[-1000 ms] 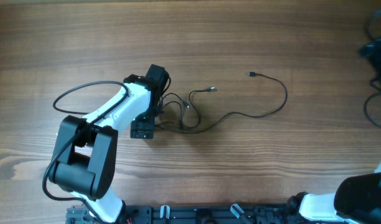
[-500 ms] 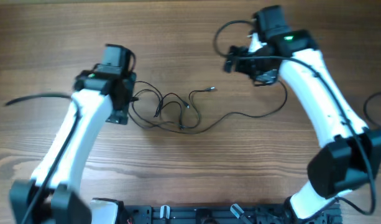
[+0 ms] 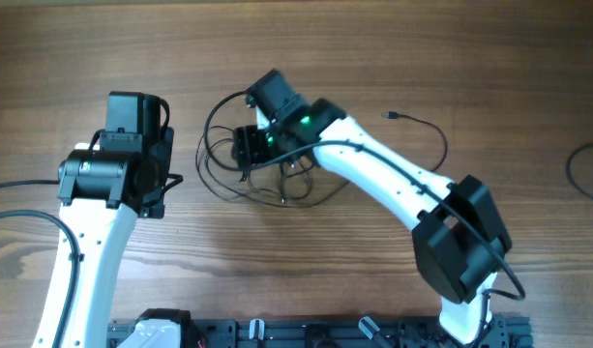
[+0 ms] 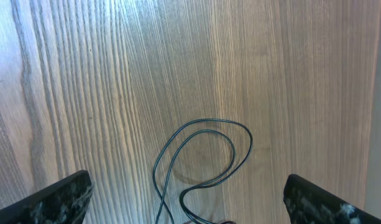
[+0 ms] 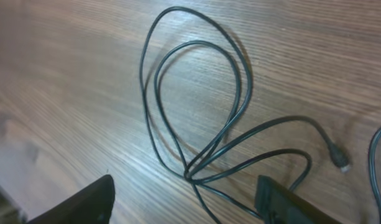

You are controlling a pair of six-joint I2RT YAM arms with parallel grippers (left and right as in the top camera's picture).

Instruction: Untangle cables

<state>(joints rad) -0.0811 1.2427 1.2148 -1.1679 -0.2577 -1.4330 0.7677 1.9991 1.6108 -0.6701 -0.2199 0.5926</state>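
A thin black cable (image 3: 281, 188) lies in tangled loops on the wooden table, left of the middle. Its tail runs right in a curve to a small plug (image 3: 391, 115). My right gripper (image 3: 242, 149) is open and hangs over the left loops; in the right wrist view the loops cross (image 5: 191, 174) just ahead of its jaws (image 5: 187, 200), and a small plug (image 5: 340, 163) lies at the right. My left gripper (image 3: 168, 180) is open and empty, left of the tangle. In its wrist view a double loop (image 4: 206, 149) lies ahead of the jaws (image 4: 187, 202).
The table (image 3: 393, 48) is bare wood at the back and right. Another black cable (image 3: 578, 166) shows at the right edge. The arms' base rail (image 3: 325, 333) runs along the front edge.
My left arm has drawn back to the left, off the tangle. My right arm has swung in from the right and now hangs over the tangle's left loops, which have spread wider.
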